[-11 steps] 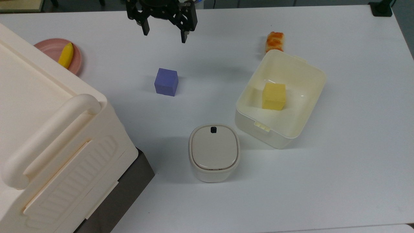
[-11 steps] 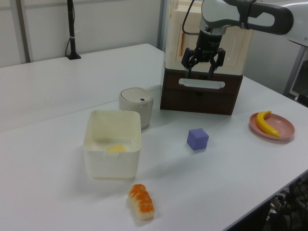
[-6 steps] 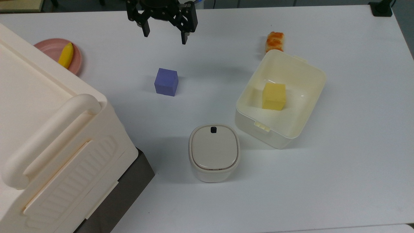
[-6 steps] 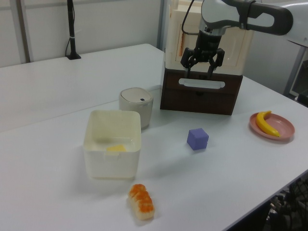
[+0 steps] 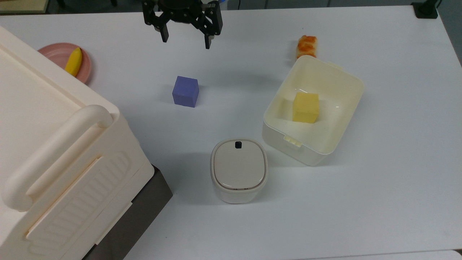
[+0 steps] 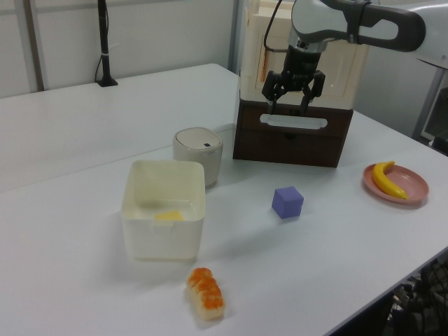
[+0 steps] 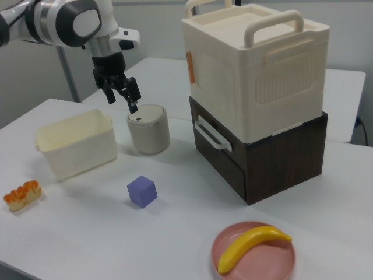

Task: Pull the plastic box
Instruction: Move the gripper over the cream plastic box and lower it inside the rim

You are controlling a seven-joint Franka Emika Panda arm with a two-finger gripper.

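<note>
Drifting slightly toward 3 o'clock in the top view over the last 1 s, pincer (image 5: 186, 40) hanging spread wide, holding nothing, high above the desk (image 5: 389, 187). Still sitting untouched at 4 o'clock from it, well apart: box (image 5: 339, 86). Approach barely beginning.

Arm (image 6: 350, 17) was glossy white with rounded shells, dark grey band at joint (image 7: 76, 23). Wrist section black. Gripper (image 5: 186, 39) was matt black, angular linkage body, two slim tapered fingers (image 5: 208, 40) set apart.
</note>
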